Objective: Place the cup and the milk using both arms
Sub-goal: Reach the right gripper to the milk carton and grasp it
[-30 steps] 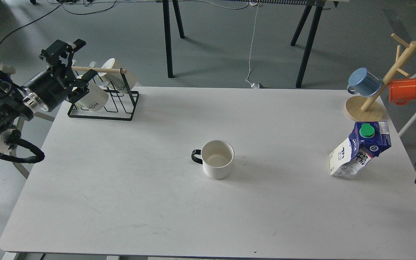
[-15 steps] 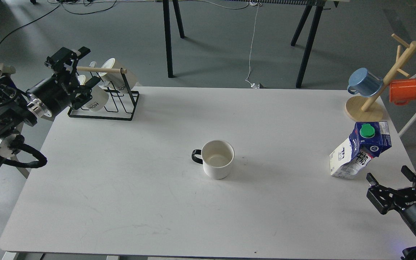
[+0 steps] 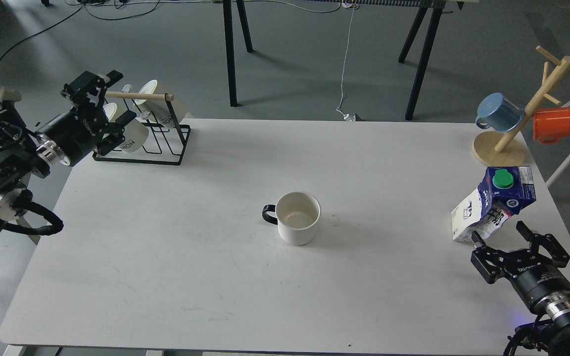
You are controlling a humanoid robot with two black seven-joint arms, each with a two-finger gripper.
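Observation:
The cream-white cup (image 3: 298, 218) with a small black handle on its left stands upright and empty at the middle of the white table (image 3: 191, 257). The blue-and-white milk carton (image 3: 491, 206) with a green cap stands near the right edge. My right gripper (image 3: 501, 233) is open, low over the table just in front of the carton, its fingers pointing at the carton's base, not touching it. My left gripper (image 3: 108, 102) is open and empty at the far left, beside the black wire rack, far from the cup.
A black wire rack (image 3: 151, 133) holding white lettered mugs stands at the back left corner, close to my left gripper. A wooden mug tree (image 3: 517, 128) with a blue mug (image 3: 498, 112) and an orange mug (image 3: 552, 124) stands at the back right, behind the carton.
My right arm has come into view from the lower right and moved down and left toward the carton. My left gripper has shifted slightly right and down near the rack.

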